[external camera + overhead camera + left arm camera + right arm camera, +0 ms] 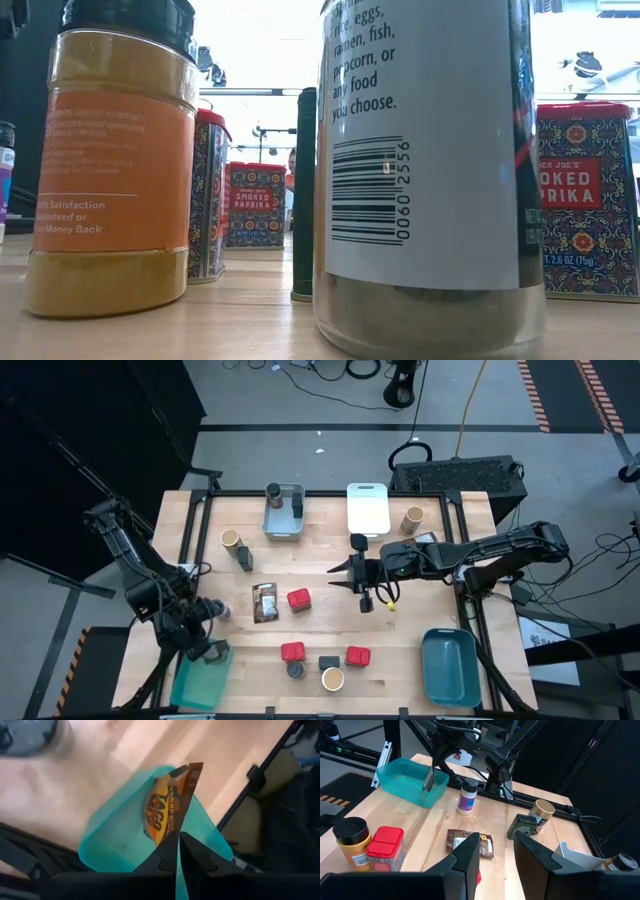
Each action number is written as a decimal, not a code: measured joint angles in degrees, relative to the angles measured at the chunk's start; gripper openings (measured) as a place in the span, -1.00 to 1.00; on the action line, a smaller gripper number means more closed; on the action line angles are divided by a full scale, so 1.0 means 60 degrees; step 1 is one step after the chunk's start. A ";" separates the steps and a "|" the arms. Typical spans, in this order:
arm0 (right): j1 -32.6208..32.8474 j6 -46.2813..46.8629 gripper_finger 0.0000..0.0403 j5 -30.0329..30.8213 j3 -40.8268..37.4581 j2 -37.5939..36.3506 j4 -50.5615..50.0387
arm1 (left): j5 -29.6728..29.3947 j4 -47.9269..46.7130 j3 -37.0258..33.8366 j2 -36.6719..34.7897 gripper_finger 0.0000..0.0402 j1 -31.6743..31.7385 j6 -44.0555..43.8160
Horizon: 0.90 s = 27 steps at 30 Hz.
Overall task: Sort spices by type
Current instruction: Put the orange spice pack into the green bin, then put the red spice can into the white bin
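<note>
From above, the left gripper hangs over the teal bin at the table's near left corner; the right gripper waits mid-table. At table height, smoked paprika tins stand behind an orange-labelled jar. The left wrist shows its fingers pinched on a taco seasoning packet above that bin. The right wrist shows its fingers narrowly parted, empty, above a brown packet

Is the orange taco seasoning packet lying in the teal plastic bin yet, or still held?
Still held: the left gripper is shut on the orange taco seasoning packet, hanging edge-up over the teal plastic bin.
</note>
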 joint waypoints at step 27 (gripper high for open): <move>0.0000 -0.0004 -0.48 0.0069 0.0000 0.0004 -0.0014 | 0.1354 0.0711 0.0000 -0.0071 -0.90 0.0330 -0.0411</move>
